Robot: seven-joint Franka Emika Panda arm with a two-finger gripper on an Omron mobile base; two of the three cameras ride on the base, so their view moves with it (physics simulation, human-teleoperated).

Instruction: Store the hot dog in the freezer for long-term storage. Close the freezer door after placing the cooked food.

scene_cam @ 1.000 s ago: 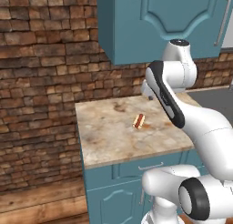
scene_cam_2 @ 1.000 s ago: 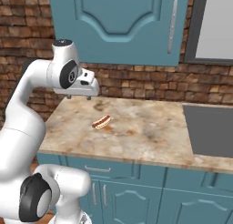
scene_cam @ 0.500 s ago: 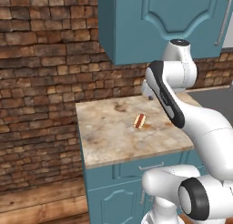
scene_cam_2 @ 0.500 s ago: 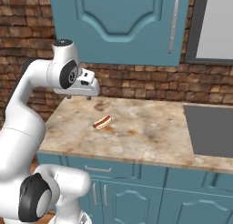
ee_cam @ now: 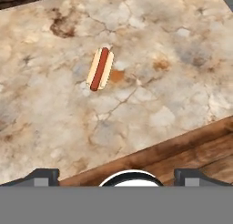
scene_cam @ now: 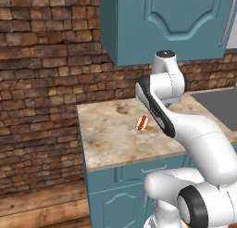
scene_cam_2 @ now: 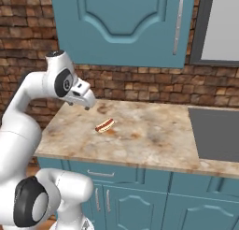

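Brick wall (scene_cam_2: 140, 86) runs behind a marbled beige counter (scene_cam_2: 154, 135), with teal upper cabinets (scene_cam_2: 126, 23) hanging above it and teal drawers and doors (scene_cam_2: 140, 196) below its front edge. Off to one end of the counter, well away from me, sits a dark grey recessed panel (scene_cam_2: 217, 133).

My pincer (scene_cam_2: 86, 103) hangs in the air above the counter's near edge, holding nothing. From the camera on my hand I look down on the stone, and my two dark fingertips (ee_cam: 43, 176) stand far apart at the bottom corners of that view, so the jaws are spread wide with only open space between them.

The hot dog (ee_cam: 100, 68) lies flat on the counter ahead of my pincer and below it, alone on bare stone, touching nothing else. Its tan bun cradles a red sausage running lengthwise. In my hand view it sits ahead of the fingertips and somewhat toward the left one, tilted a little off the line I am pointing along. From the right base view the hot dog (scene_cam_2: 105, 125) is just beyond and beneath my pincer, near the counter's middle; from the left base view the hot dog (scene_cam: 142, 123) rests just beside my forearm. A brown stain marks the stone close by it.
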